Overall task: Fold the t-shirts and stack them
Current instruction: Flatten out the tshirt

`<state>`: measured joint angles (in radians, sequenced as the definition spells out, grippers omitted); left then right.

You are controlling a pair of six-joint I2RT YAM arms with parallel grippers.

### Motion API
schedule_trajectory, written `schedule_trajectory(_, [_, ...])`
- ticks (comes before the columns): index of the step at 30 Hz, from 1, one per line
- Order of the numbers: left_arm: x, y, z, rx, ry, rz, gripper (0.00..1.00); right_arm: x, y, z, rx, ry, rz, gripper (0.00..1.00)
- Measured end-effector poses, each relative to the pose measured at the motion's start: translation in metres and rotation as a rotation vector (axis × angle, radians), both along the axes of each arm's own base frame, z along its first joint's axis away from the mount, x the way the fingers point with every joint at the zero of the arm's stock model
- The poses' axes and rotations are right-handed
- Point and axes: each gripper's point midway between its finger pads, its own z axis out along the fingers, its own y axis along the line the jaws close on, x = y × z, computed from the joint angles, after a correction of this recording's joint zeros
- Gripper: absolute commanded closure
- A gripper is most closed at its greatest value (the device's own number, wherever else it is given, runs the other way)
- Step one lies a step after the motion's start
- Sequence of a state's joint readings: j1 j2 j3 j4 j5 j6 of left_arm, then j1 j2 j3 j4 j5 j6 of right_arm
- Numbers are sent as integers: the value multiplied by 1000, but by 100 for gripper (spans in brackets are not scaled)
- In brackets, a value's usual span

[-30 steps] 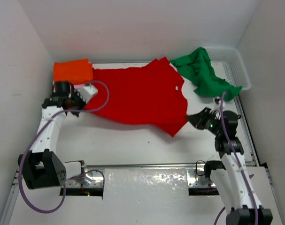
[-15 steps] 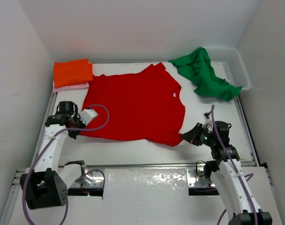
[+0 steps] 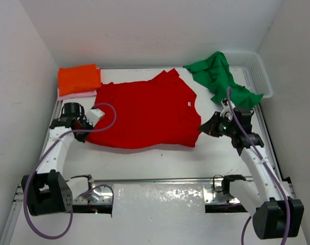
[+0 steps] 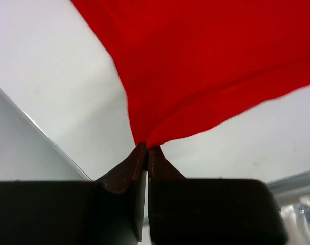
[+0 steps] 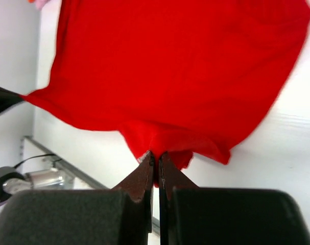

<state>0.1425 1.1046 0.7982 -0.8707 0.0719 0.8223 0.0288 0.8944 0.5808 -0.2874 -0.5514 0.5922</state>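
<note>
The red t-shirt [image 3: 144, 112] lies spread across the middle of the table. My left gripper [image 3: 86, 131] is shut on its near left corner [image 4: 144, 138], and my right gripper [image 3: 201, 127] is shut on its near right corner [image 5: 157, 148]. Both pinched corners look lifted, and the front hem sags between them. At the back left, a folded orange t-shirt [image 3: 79, 78] rests on a pink t-shirt [image 3: 75, 94]. A crumpled green t-shirt [image 3: 222, 81] hangs over the rim of the white basket [image 3: 259, 71] at the back right.
White walls close in the table on the left, back and right. A metal rail [image 3: 160, 179] runs along the near edge between the arm bases. Purple cables [image 3: 109, 109] loop off both arms.
Both grippers have moved away from me again since half a second ago, carrying the red t-shirt's near corners. The front hem now lies farther back and straighter. Earlier the shirt was dragged toward me.
</note>
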Motion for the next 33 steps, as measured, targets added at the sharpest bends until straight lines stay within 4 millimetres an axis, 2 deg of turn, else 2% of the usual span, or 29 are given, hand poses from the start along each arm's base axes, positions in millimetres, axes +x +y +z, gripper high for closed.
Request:
schedule_trajectory(5, [48, -6, 28, -69, -89, 15, 100, 3, -15, 11, -103, -4, -32, 100])
schedule_trajectory(7, [69, -9, 39, -96, -131, 10, 100, -3, -21, 9, -130, 16, -52, 100])
schedule_trajectory(8, [73, -11, 40, -105, -146, 6, 100, -8, -23, 6, -140, 35, -60, 100])
schedule_trajectory(12, [60, -16, 30, -126, -118, -5, 100, -42, -30, -14, -167, 109, -83, 100])
schedule_trajectory(14, [53, -19, 21, -137, -82, -7, 100, -50, -29, -21, -161, 141, -89, 100])
schedule_trajectory(16, [56, -21, 13, -156, -55, -7, 100, -45, -28, -26, -149, 165, -91, 100])
schedule_trajectory(18, [74, -25, 13, -172, -21, -9, 100, -30, -27, -30, -154, 243, -83, 100])
schedule_trajectory(19, [98, -26, 20, -179, -33, -4, 100, -11, -27, -27, -161, 277, -76, 100])
schedule_trajectory(20, [130, -28, 31, -187, -57, 5, 100, 19, -27, -21, -170, 321, -68, 100])
schedule_trajectory(21, [165, -29, 43, -194, -93, 12, 100, 57, -27, -7, -171, 308, -68, 100])
schedule_trajectory(22, [225, -32, 70, -208, -198, 21, 100, 110, -26, 8, -169, 265, -70, 100])
schedule_trajectory(23, [254, -33, 81, -214, -250, 32, 100, 164, -27, 20, -159, 218, -83, 100])
schedule_trajectory(25, [343, -38, 123, -255, -438, 69, 100, 259, -32, 42, -96, 132, -131, 100])
schedule_trajectory(26, [373, -40, 143, -269, -525, 83, 100, 305, -42, 51, -44, 88, -190, 100])
schedule_trajectory(27, [394, -40, 165, -281, -607, 96, 100, 350, -54, 68, 29, 19, -257, 100])
schedule_trajectory(28, [412, -42, 190, -300, -710, 101, 100, 381, -69, 82, 93, -52, -318, 100])
schedule_trajectory(29, [415, -42, 215, -314, -799, 104, 100, 402, -93, 100, 149, -142, -389, 100])
schedule_trajectory(30, [407, -46, 235, -330, -852, 102, 100, 406, -118, 112, 183, -183, -457, 100])
schedule_trajectory(31, [397, -49, 255, -342, -887, 96, 100, 402, -142, 127, 194, -214, -517, 100])
schedule_trajectory(32, [389, -54, 286, -363, -945, 75, 100, 394, -161, 144, 190, -236, -557, 100])
schedule_trajectory(33, [382, -59, 325, -386, -1034, 46, 100, 384, -182, 173, 186, -292, -591, 100])
